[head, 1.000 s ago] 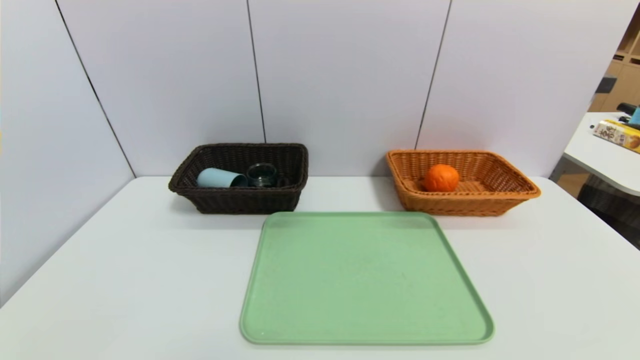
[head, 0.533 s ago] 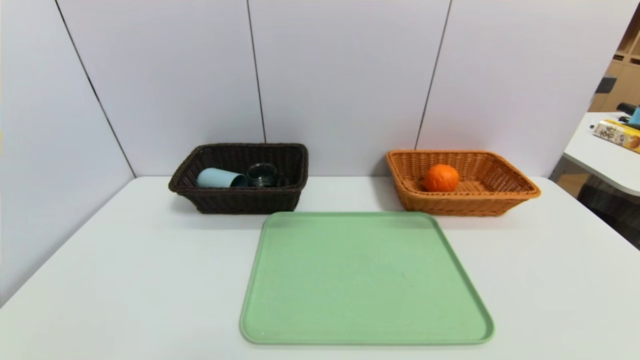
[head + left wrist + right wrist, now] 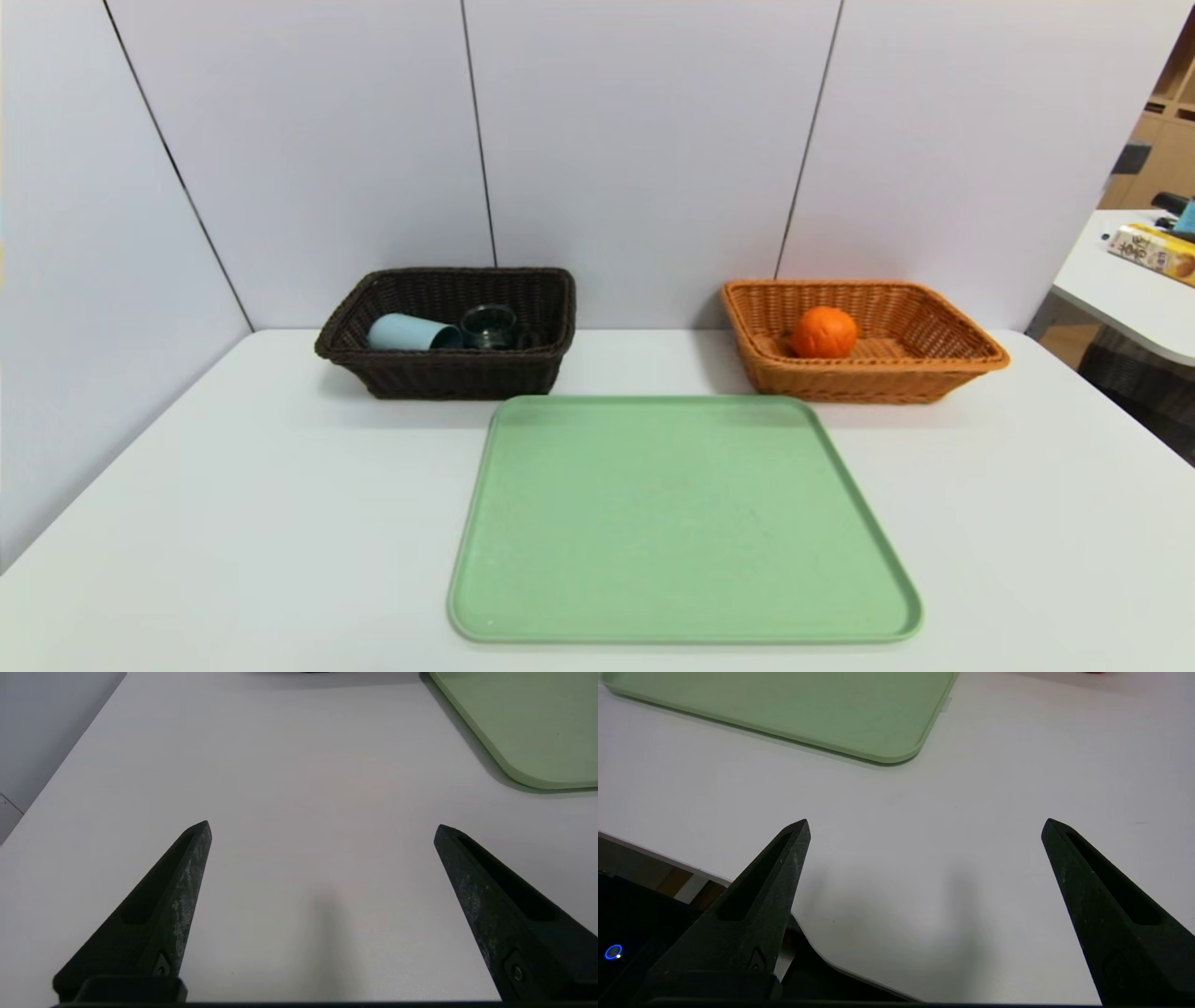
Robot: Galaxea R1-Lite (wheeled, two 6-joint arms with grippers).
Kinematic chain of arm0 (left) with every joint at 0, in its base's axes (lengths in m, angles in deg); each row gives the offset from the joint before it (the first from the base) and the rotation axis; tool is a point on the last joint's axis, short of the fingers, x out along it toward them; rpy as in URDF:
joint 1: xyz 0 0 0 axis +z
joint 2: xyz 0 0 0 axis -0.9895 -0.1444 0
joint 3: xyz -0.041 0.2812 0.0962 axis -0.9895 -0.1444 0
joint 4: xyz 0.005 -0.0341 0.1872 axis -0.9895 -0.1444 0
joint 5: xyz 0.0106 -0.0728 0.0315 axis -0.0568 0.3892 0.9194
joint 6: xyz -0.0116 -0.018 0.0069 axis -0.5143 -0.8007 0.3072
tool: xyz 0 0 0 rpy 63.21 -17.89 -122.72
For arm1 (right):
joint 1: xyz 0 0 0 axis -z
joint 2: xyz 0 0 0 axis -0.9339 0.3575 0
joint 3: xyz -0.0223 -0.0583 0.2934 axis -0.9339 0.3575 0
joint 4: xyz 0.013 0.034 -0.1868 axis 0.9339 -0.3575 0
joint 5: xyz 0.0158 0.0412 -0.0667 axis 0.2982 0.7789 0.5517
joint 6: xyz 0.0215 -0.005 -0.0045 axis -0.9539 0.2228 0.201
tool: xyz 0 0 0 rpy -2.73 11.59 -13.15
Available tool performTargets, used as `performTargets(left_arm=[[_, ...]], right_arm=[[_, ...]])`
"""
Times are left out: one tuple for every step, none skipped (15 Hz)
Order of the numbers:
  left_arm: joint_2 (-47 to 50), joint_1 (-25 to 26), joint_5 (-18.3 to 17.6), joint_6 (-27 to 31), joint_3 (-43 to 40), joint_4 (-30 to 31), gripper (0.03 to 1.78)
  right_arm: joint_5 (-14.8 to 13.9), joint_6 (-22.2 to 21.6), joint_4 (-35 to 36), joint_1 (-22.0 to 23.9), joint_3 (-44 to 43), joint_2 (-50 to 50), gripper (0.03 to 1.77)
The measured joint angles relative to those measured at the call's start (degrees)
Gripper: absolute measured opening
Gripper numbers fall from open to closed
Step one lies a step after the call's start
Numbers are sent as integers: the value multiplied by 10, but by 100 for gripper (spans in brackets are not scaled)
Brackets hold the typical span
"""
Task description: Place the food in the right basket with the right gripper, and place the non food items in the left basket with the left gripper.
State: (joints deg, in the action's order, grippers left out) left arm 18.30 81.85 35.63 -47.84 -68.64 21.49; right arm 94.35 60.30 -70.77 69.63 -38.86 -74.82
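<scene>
The orange fruit [image 3: 822, 332] lies inside the orange-tan basket [image 3: 943, 375] at right of centre in the head view. The blue-grey tumbler [image 3: 406, 332] lies on its side in the dark brown basket [image 3: 439, 378] at left of centre, the glass cup [image 3: 488, 326] just beside it. The green tray [image 3: 681, 523] sits bare in the lower middle. The left gripper [image 3: 322, 828] and right gripper [image 3: 924, 823] each stand wide over the white bench [image 3: 233, 523], holding nothing.
</scene>
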Motion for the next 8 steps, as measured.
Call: performTargets(left_arm=[[2,0,10,1,-2,1,169],[3,0,16,3,-7,1,169],[3,0,20,3,-14,8,169],[3,0,21,1,-18,16,169],[4,0,22,1,-20,18,169],[4,0,23,0,-22,19,169],[4,0,24,0,-22,19,169],[4,0,25,-1,-22,19,169]], right_arm=[[-6,-3,0,0,2,-10,171],[-19,-3,1,0,2,-18,171],[-26,-2,3,0,3,-23,171],[-26,-2,5,0,4,-26,171],[-28,-5,5,0,5,-28,171],[-28,-9,5,-1,5,-30,171],[-29,-17,7,-1,8,-31,171],[-30,-26,22,-1,15,-32,171]])
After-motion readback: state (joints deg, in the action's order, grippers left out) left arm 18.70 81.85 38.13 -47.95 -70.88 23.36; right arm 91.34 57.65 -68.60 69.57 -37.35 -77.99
